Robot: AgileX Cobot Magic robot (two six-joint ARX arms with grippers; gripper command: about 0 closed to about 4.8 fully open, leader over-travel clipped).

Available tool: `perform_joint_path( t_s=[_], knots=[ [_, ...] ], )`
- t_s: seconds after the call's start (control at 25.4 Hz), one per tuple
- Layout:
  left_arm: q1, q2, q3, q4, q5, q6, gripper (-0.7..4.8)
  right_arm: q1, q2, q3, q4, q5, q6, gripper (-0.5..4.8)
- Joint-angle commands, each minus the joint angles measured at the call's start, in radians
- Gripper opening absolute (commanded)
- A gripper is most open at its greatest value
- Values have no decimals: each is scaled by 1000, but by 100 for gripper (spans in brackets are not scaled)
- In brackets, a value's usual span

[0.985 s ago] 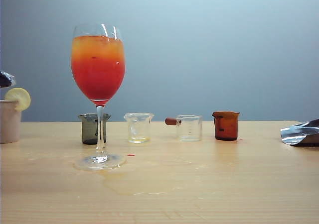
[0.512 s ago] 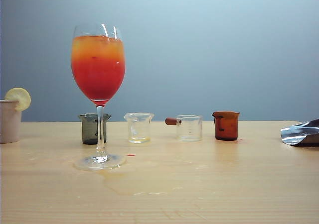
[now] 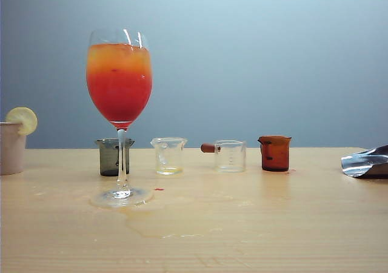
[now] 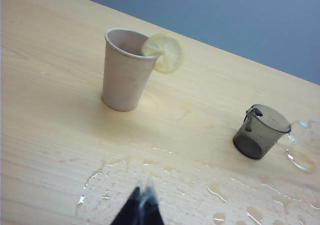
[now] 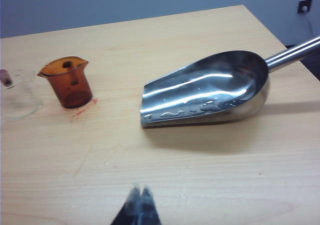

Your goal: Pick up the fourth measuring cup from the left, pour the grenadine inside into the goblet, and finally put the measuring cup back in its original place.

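Gone from the edge far left of the goblet [image 3: 121, 196]: dark arm tip seen a second ago. Left gripper [image 4: 142, 207] and right gripper [image 5: 139, 205] low over the bench [image 3: 254, 224], jaws together, empty. Amber cup [image 3: 275, 153] upright in the row, well right of the goblet. Grenadine [image 3: 119, 100] inside the goblet, so probably finished.

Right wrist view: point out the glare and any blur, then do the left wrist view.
Right wrist view: bright streaks on the metal scoop; shut right gripper blurred. Left wrist view: sheen on wet table; shut left gripper soft.
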Motion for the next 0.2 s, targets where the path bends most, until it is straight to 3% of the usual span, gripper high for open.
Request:
perform_joint_path(
  t_s=[0.04,0.2],
  knots=[
    [0,1,3,8,-3,0,-4,-2,1,-6,18,1,-1,4],
    [0,1,4,8,-3,0,-4,-2,1,-6,18,1,-1,4]
  ],
)
